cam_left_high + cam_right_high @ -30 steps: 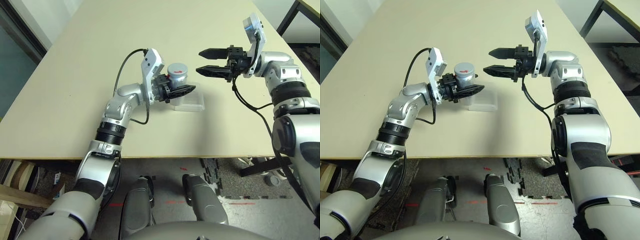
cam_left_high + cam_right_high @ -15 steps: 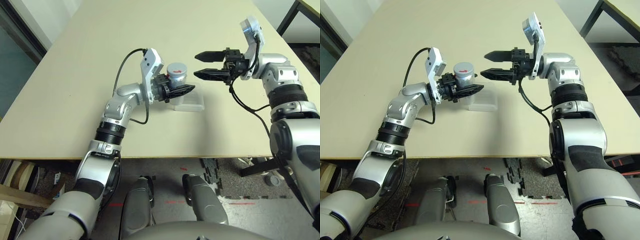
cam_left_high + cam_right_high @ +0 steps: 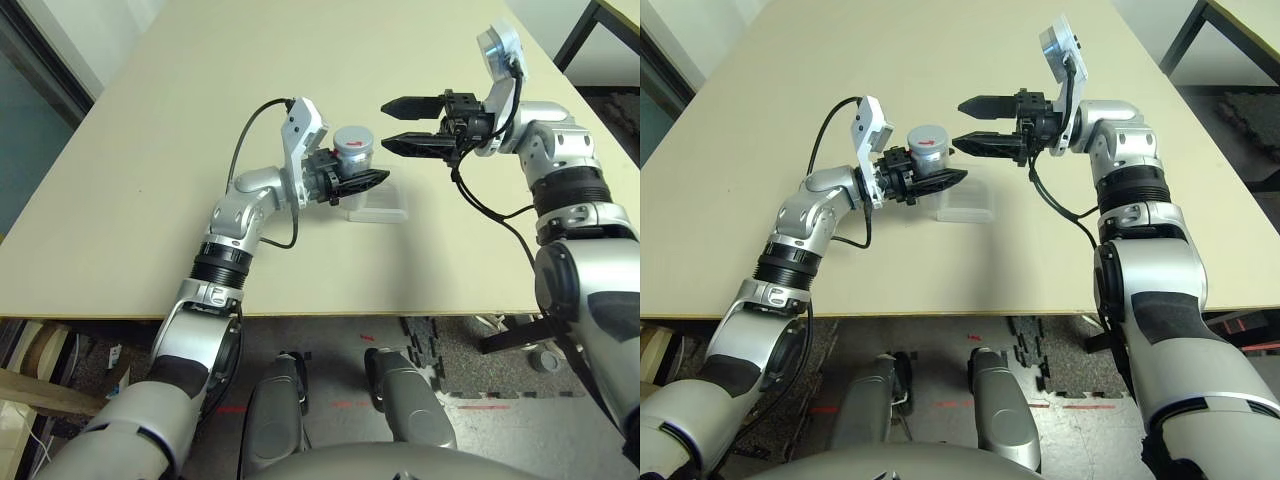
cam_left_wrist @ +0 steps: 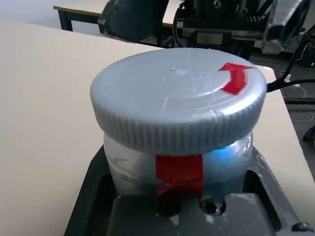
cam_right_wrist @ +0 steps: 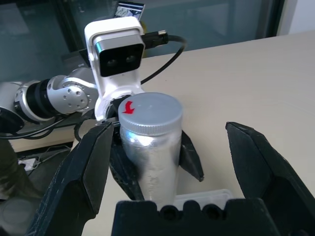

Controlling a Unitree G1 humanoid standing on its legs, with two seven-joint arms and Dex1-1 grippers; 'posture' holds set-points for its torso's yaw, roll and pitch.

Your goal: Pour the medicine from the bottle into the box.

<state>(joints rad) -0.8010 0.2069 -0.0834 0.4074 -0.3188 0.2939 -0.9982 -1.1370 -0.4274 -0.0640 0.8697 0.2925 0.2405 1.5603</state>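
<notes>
Beige table [image 3: 200, 150], left hand [image 3: 352, 180] clasping upright capped bottle [image 5: 155, 162], right hand [image 3: 385, 125] spread nearby.

My arms: smooth silver shells, left [image 3: 205, 330] and right [image 3: 605, 270], with rounded joints and dark seams.
Forearm patches: matte black, on my left [image 3: 180, 376] and right [image 3: 1165, 316].
Wrist bands: black and ribbed, left [image 3: 220, 267] and right [image 3: 1135, 188].
Left wrist joint [image 5: 74, 98]: silver, small bolts set in a circle.
Left camera housing [image 5: 116, 54]: white, rounded corners, black face, two round lenses.
Right camera housing [image 3: 500, 52]: whitish-silver.
My grippers: black, left [image 3: 958, 162] and right [image 3: 383, 125], their fingers [image 5: 261, 167] long, angular and tapering.
Left mounting plate [image 4: 189, 219]: black, scuffed, with a metal screw [image 4: 212, 206].
Cables: black, left [image 3: 238, 150] and right [image 3: 497, 215].
</notes>
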